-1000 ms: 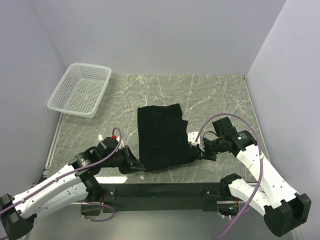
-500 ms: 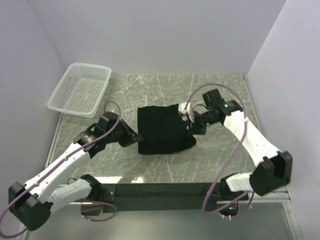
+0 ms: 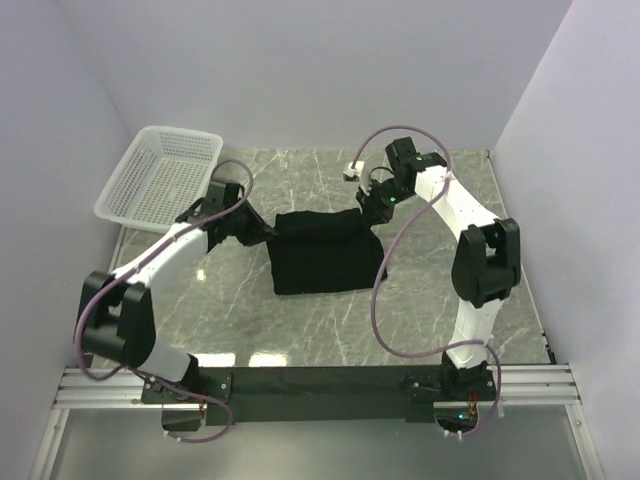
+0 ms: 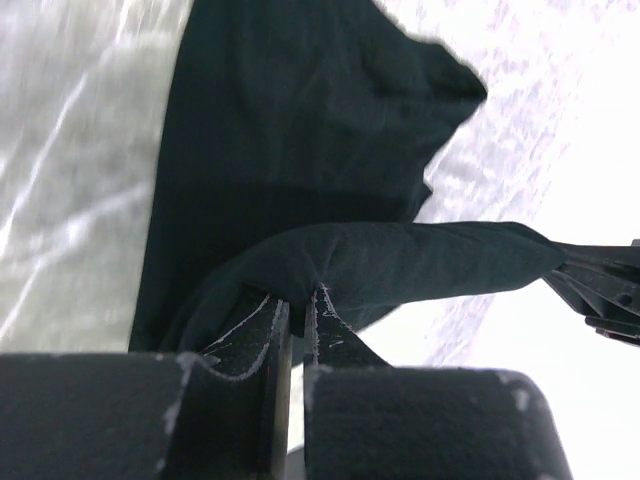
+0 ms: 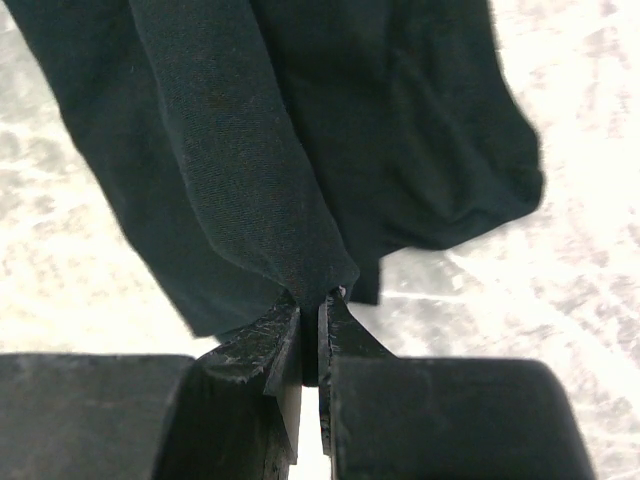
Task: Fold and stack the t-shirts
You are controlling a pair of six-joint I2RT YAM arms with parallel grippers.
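- The left arm (image 3: 160, 252) is reaching far forward from its base at the near edge. Its elbow is bending out to the left and its wrist is pointing right, toward the cloth.
- The left gripper (image 3: 263, 231) is pinching the t-shirt (image 3: 318, 262) at the left corner of its lifted near edge. In the wrist view the jaws are standing nearly together with a fold of black cloth caught between them.
- The right arm (image 3: 470, 215) is rising from its base, bending at the elbow and reaching back to the left over the table (image 3: 430, 320).
- The right gripper (image 3: 372, 210) is clamping the right corner of the same lifted edge, its jaws narrow on a bunched edge.
- The t-shirt is lying mid-table between the two grippers. A band of it is stretching from one to the other above the layer resting on the table.
- Count: two arms, two grippers, one t-shirt and one basket (image 3: 160, 180), which is sitting at the far left, apart from the cloth.
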